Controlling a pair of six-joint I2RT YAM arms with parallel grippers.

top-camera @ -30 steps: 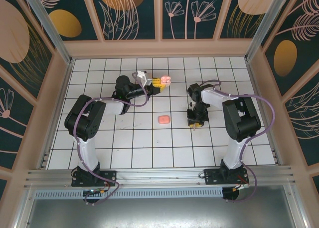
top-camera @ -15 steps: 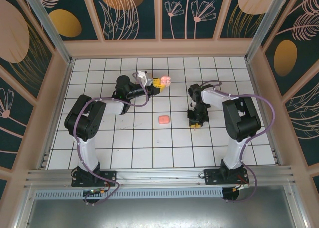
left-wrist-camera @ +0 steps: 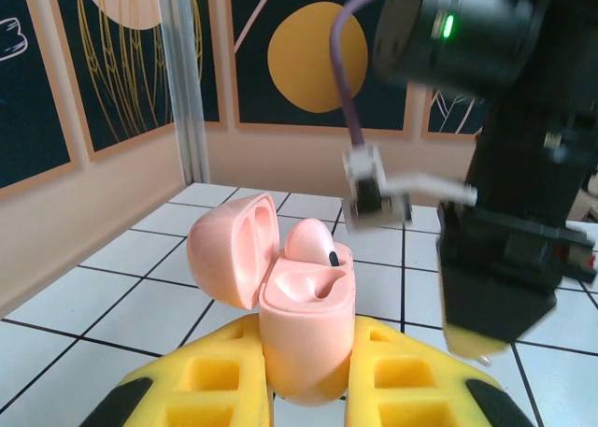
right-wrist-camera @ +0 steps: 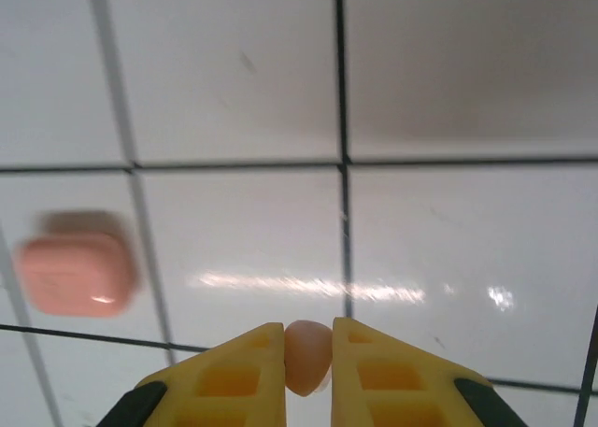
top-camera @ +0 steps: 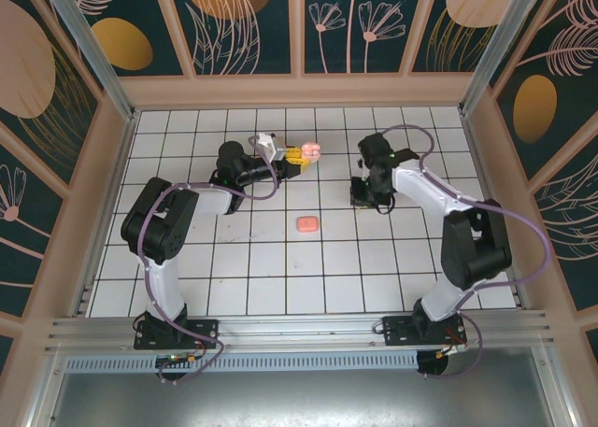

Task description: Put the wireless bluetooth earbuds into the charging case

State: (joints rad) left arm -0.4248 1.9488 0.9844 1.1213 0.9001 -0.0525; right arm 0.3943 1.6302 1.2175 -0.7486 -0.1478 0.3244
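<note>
step: second earbud held for insertion; one seat judged free.
right claw: closed, pinching a tiny salmon-pink plastic earbud between its yellow tips.
left claw: clamped on the pale pink rounded plastic charging case, lid open, seated earbud inside.
coral rounded-rectangular pod: on the tiles, left of the right claw, apart.
next: align over the free socket ahead of the left claw, lower, release.

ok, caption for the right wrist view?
Right pincer shut on a pink earbud over white tiles, coral pod at left.

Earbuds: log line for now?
left fingers: shut on open charging case | right fingers: shut on earbud | coral pod: loose on tiles
</note>
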